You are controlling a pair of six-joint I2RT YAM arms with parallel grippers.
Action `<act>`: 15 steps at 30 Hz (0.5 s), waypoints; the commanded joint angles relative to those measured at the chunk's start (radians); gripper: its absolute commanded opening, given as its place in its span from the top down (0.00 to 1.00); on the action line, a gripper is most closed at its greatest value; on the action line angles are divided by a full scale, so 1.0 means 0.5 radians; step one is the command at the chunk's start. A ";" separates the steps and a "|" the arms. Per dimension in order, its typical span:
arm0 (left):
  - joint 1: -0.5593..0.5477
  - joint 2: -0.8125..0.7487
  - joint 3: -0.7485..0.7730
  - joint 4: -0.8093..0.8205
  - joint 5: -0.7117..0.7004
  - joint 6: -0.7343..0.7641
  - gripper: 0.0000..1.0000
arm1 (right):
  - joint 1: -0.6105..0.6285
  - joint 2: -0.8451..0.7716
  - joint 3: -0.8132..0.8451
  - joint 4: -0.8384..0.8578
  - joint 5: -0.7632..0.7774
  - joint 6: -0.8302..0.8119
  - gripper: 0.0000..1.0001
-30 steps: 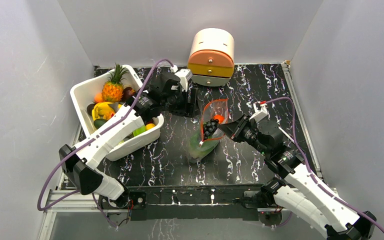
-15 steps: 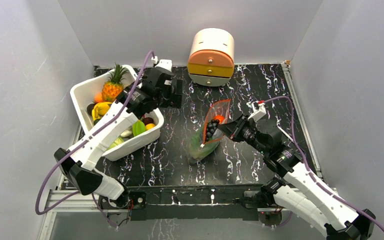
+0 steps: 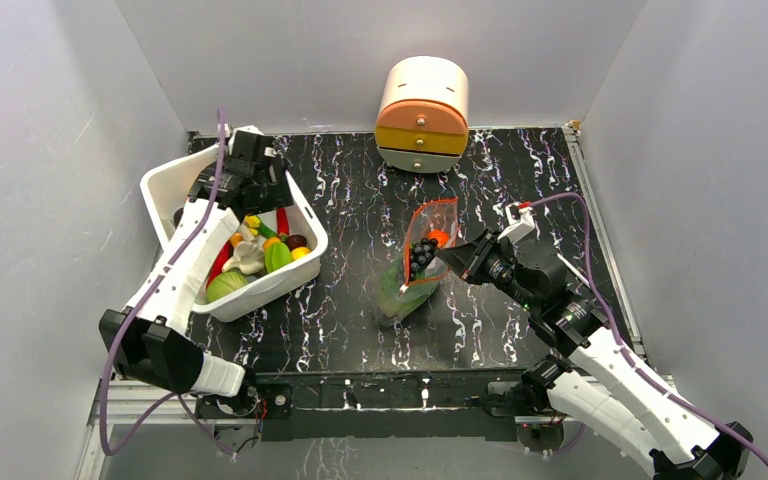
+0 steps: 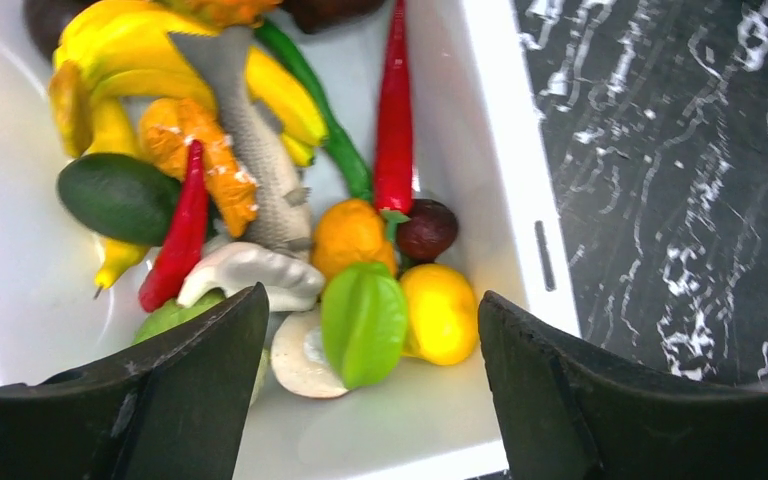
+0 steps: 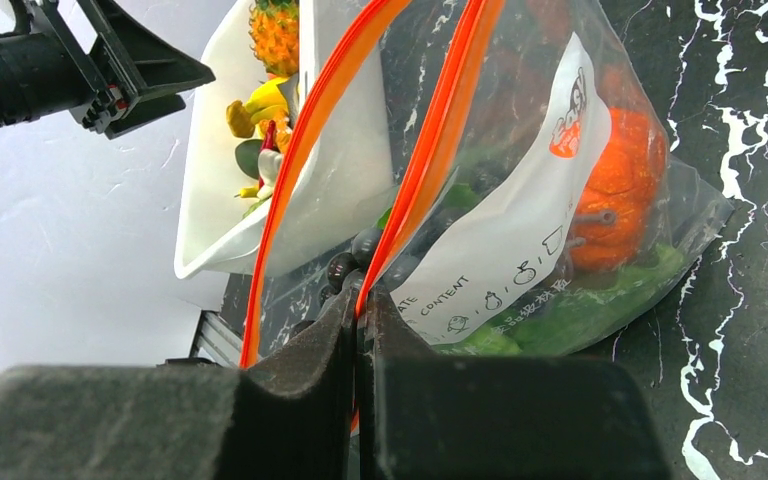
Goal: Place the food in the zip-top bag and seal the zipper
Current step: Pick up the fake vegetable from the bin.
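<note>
Zip-top bag (image 3: 415, 278): stands upright at mid-table with its mouth up and gaping. Inside are dark grapes (image 3: 420, 255), an orange round fruit (image 5: 620, 180) and a green piece (image 5: 600, 305) at the bottom.
Zipper (image 5: 426, 150): its two red-orange strips are parted along most of their length and meet at the near corner.
Right gripper (image 5: 362, 305): its jaws are pressed together on the right strip of the zipper and hold the bag up.
Left gripper (image 4: 368, 305): its jaws are spread wide with nothing between them, and it hovers over the white tub (image 3: 270, 285).
Food in tub: pale green cabbage (image 3: 224, 285), long red chilli (image 4: 394, 130), small orange fruit (image 4: 348, 235), lemon (image 4: 440, 312), green star fruit (image 4: 363, 325), dark plum (image 4: 426, 228), avocado (image 4: 120, 197), toy fish (image 4: 250, 140).
Top view only: shows both arms at once, with the drawer unit (image 3: 422, 110) at the rear edge.
Left wrist view only: separates the tub's pieces. The cabbage is mostly hidden behind one finger.
Right wrist view only: shows the pinch on the strip and the bag's white printed label (image 5: 520, 230).
Edges: the tub sits at the left rear, near the left wall. The bag is well apart from every edge.
Room: bare marbled table (image 3: 520, 170) lies between tub and bag, and also behind and right of the bag.
</note>
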 commanded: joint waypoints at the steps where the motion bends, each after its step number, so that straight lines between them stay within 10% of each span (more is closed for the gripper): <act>1: 0.184 -0.091 -0.106 -0.013 0.030 -0.077 0.26 | -0.001 -0.029 0.062 0.123 0.016 -0.039 1.00; 15: 0.567 -0.028 -0.552 0.112 0.353 -0.063 0.19 | -0.001 -0.077 0.059 0.061 0.092 -0.062 1.00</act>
